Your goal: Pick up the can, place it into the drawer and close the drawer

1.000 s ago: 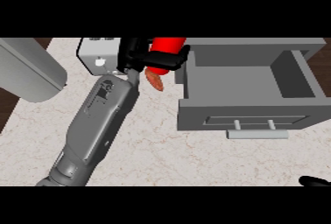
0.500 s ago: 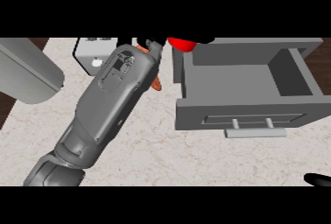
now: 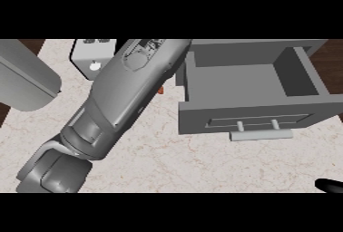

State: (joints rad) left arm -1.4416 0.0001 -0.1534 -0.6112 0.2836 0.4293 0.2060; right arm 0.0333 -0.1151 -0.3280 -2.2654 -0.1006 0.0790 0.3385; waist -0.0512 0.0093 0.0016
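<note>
Pale, marbled stone makes up the counter (image 3: 201,163), with dark wood showing past its edges at the upper left and upper right. No can shows anywhere; only a small orange-red sliver (image 3: 161,90) peeks out beside the left forearm (image 3: 120,99), too little to name. That forearm, one smooth grey shell with rounded segments, runs from the lower left up to the top edge of the view, and its robot hand lies beyond that edge, out of sight.

Just right of the forearm stands one grey drawer (image 3: 251,97), pulled open: a boxy tray with flat walls, a bare floor inside and a front panel carrying a bar handle (image 3: 258,124) on two posts. Open counter lies in front of the drawer and toward the lower right.

Behind the forearm sits a pale grey box-shaped appliance (image 3: 90,56), partly hidden. One large rounded grey object (image 3: 23,74) fills the upper left.

At the lower right corner, a black tip of the right robot hand (image 3: 330,186) shows; whether its fingers are apart or together cannot be told.
</note>
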